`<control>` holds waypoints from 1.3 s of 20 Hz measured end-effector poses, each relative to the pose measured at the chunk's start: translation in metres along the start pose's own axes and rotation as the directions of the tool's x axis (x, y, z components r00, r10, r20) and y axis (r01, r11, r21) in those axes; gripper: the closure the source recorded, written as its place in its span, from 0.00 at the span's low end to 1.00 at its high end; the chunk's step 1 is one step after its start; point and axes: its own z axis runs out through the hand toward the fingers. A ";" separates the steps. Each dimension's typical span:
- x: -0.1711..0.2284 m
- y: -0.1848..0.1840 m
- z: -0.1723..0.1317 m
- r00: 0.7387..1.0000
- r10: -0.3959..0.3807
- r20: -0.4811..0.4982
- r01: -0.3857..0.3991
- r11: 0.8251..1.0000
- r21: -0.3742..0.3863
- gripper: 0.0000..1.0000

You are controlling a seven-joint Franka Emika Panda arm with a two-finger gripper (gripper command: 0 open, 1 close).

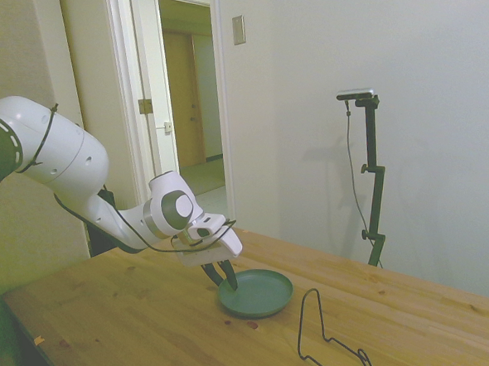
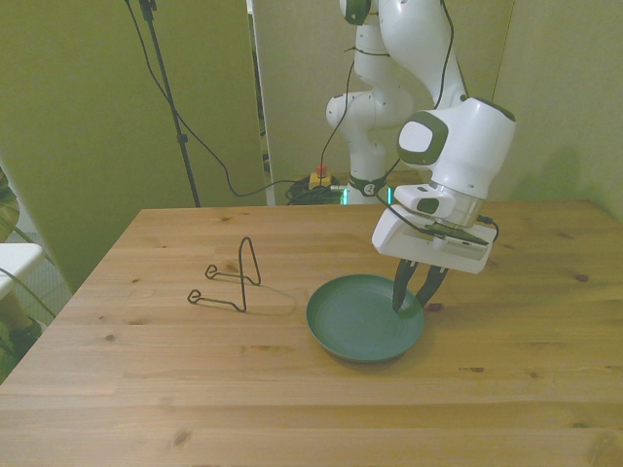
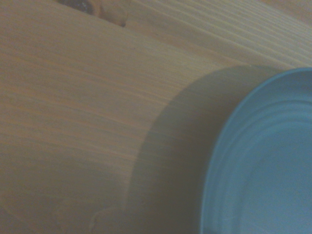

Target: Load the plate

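While the white Franka arm [image 2: 458, 146] leans down over the wooden desk [image 2: 292, 389], its tool [image 2: 413, 292] sits at the rim of the teal-green plate [image 2: 362, 321]. In the front view the two dark fingers [image 2: 400, 292] point downward at roughly the plate's 2 o'clock edge, one on the inside of the rim and the other on the outside, so they straddle the raised lip. There is a clear gap between them, and the fingers do not appear to be pinched onto the rim, though the exact contact is too small to confirm. In the side view the tool [image 1: 220, 275] meets the plate [image 1: 258, 293] at its 9 o'clock edge, with the fingertips down at rim level.

The plate lies flat on the desk, near the middle of the surface, and nothing lies in it. A thin black wire rack [image 2: 229, 282] stands upright on the desk at the plate's 9 o'clock in the front view, apart from it with bare wood between them. In the side view the same rack [image 1: 326, 341] stands at about 4 o'clock from the plate, nearer the camera.

The wrist view is soft and close: a curved part of the plate [image 3: 263, 161] with faint concentric rings, its shadow falling on the wood grain of the desk [image 3: 73, 97] beside it.
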 end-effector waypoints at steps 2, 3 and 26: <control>0.000 0.000 0.000 1.000 0.001 -0.002 -0.001 1.000 -0.001 1.00; 0.000 0.000 0.000 1.000 0.001 -0.002 -0.001 1.000 -0.001 1.00; 0.038 -0.006 -0.062 0.994 0.050 -0.096 -0.041 0.995 0.088 1.00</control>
